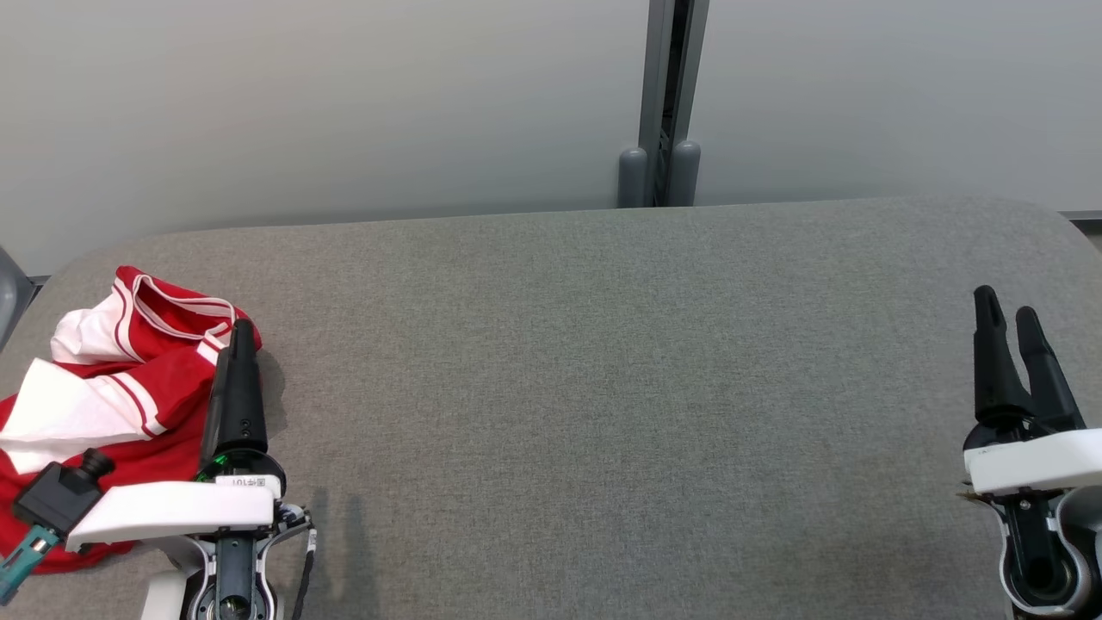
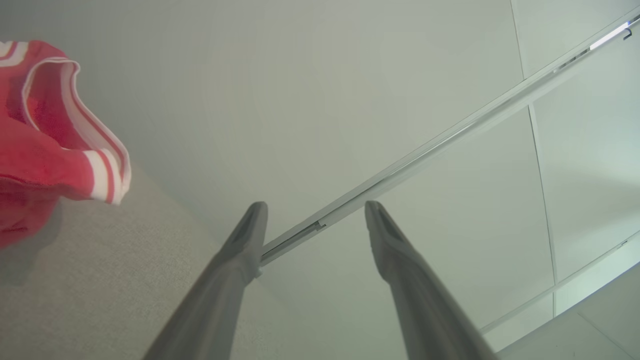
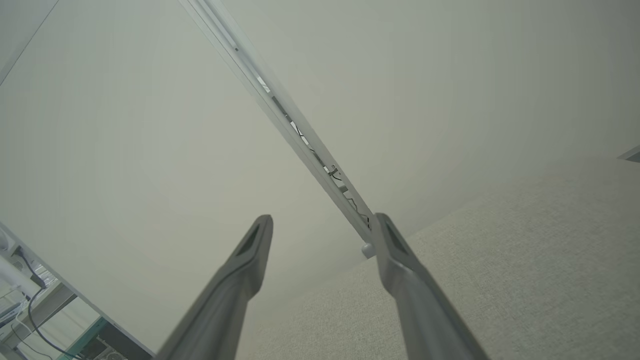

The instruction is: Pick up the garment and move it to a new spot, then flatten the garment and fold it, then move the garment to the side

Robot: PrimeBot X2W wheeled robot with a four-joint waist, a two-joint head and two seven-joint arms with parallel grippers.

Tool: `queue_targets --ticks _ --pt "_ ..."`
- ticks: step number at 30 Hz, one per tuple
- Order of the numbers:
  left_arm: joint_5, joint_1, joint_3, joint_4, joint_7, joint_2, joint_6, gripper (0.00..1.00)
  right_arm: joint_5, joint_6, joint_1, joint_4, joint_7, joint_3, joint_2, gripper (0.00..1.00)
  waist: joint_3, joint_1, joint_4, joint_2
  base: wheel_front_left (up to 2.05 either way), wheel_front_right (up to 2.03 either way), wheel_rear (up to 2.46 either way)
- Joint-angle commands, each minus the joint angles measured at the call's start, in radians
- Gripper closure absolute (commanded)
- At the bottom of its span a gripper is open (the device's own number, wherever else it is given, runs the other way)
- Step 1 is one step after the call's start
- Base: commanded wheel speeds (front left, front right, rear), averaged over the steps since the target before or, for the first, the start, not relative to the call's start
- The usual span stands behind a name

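Garment point(image 1: 112, 370) lies crumpled, red and white, at the desk's point(image 1: 603, 387) left end. We see the left gripper point(image 2: 315, 207) just beside it, jaws wide apart, empty. Right gripper point(image 1: 1006, 303) far right, jaws apart, empty.

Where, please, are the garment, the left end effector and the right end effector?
garment point(image 1: 170, 362), head view, crumpled red fabric.
left end effector point(image 2: 315, 207), left wrist view, midway between fingertips.
right end effector point(image 3: 322, 220), right wrist view, midway between fingertips.
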Motion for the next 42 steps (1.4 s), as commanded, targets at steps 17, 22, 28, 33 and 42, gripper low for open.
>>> queue_targets --ticks 17,22,28,33,42 --pt "0.457 0.036 -0.083 -0.171 -0.047 0.005 0.119 0.0 -0.354 0.001 -0.055 -0.05 -0.074 0.11 -0.021 0.0 -0.001 0.0001 0.001 0.0 0.0 0.0 0.0" --pt "0.593 0.049 -0.118 -0.163 -0.056 0.006 0.153 0.0 -0.415 0.001 -0.049 -0.035 -0.09 0.121 -0.009 0.0 -0.001 0.0001 -0.002 0.0 0.0 0.0 0.0" --pt "0.702 0.069 -0.156 -0.108 -0.067 0.006 0.172 0.0 -0.454 0.002 -0.038 0.003 -0.107 0.123 0.008 0.0 0.0 0.0001 -0.005 0.0 0.0 0.0 0.0" --pt "0.757 0.074 -0.174 -0.077 -0.077 0.006 0.188 0.0 -0.497 0.002 -0.031 0.042 -0.121 0.129 0.015 0.0 0.002 0.0001 -0.009 0.0 0.0 0.0 0.0" --pt "0.809 0.089 -0.177 -0.046 -0.093 0.007 0.207 0.0 -0.57 0.002 -0.041 0.114 -0.147 0.147 0.02 0.0 0.003 0.0001 -0.014 0.0 0.0 0.0 0.0"
